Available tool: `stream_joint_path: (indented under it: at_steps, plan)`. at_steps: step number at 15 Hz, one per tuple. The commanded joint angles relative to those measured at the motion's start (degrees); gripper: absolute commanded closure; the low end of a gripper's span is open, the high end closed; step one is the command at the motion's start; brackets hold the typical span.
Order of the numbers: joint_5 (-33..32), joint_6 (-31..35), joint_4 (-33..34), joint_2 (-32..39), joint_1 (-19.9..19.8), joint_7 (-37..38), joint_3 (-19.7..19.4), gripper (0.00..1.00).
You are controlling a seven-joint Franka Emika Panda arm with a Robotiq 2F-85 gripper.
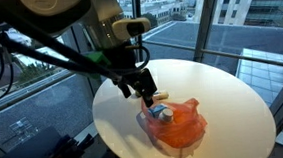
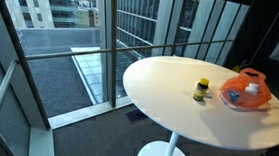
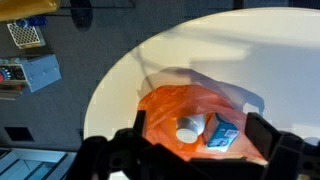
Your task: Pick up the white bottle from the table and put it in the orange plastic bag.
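The orange plastic bag [image 3: 165,108] lies open on the round white table [image 3: 120,70]. The white bottle [image 3: 188,128] lies inside it beside a blue and white carton [image 3: 222,132]. My gripper [image 3: 195,142] is open and empty, its two black fingers spread to either side well above the bag's mouth. In an exterior view the gripper [image 1: 142,89] hangs over the bag [image 1: 180,128]. In an exterior view the bag [image 2: 251,93] sits at the table's far side with a white object [image 2: 233,94] in it; the arm does not show there.
A small bottle with a yellow cap [image 2: 202,90] stands on the table [image 2: 168,100] beside the bag. Tall windows with black frames [image 2: 110,36] surround the table. The table edge [image 1: 110,126] curves close to the bag.
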Motion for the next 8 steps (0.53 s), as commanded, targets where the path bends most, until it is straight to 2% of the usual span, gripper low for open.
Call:
stream_joint_path:
  at_steps: [1, 8]
  plan:
    - [1.7, -0.61, 3.96, 2.82, 0.96, 2.27, 1.14, 0.0]
    - [5.46, -0.36, 11.8, 11.02, 2.8, 6.6, 2.26, 0.0]
